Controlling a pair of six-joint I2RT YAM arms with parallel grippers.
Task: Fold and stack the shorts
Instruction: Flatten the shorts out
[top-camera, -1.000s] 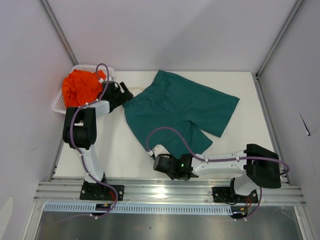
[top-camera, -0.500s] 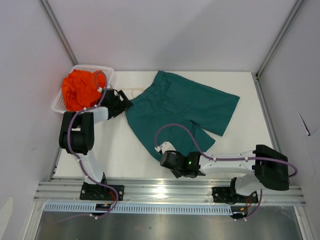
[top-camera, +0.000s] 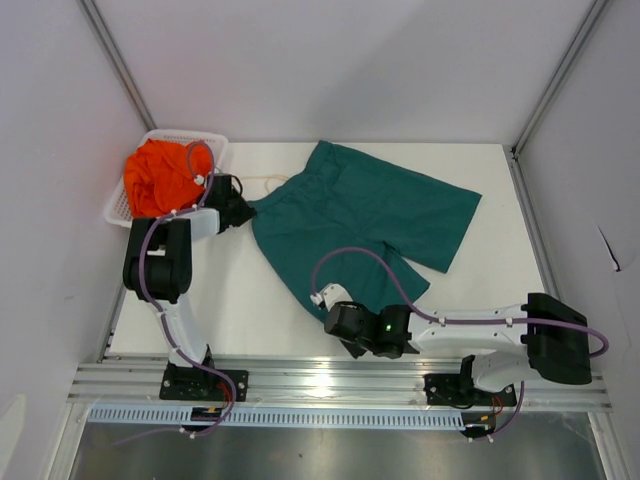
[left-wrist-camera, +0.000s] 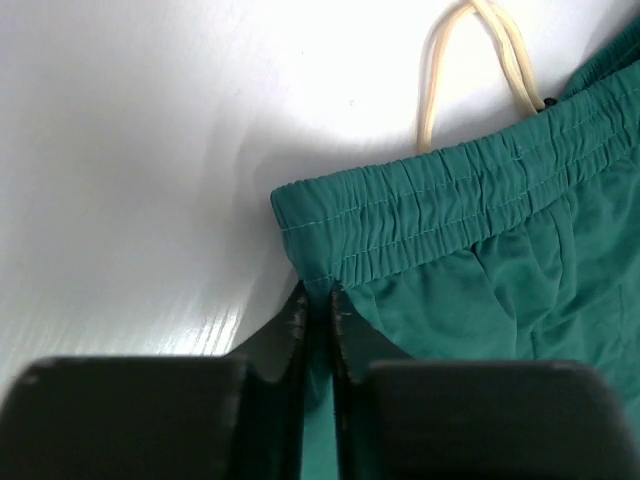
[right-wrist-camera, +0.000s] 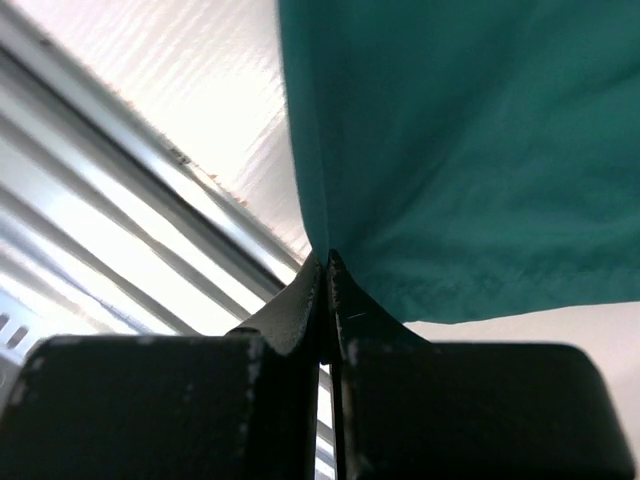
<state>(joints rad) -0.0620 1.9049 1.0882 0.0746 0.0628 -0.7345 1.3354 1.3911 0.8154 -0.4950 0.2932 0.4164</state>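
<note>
The dark teal-green shorts (top-camera: 365, 220) lie spread flat on the white table, waistband to the left, legs pointing right and toward the front. My left gripper (top-camera: 243, 208) is shut on the waistband corner (left-wrist-camera: 315, 255), with green cloth pinched between its fingers (left-wrist-camera: 296, 330). A cream drawstring (left-wrist-camera: 470, 70) loops out beyond the waistband. My right gripper (top-camera: 335, 318) is shut on the hem corner of the near leg (right-wrist-camera: 325, 235), close to the table's front edge. The bright orange shorts (top-camera: 160, 178) sit bunched in the basket at the left.
A white mesh basket (top-camera: 213, 142) stands at the table's back left corner, just behind the left gripper. An aluminium rail (top-camera: 330, 385) runs along the front edge under the arm bases. Grey walls close in on both sides.
The left gripper has closed onto the waistband corner of the green shorts. The right arm has drawn the near leg's hem slightly right.
</note>
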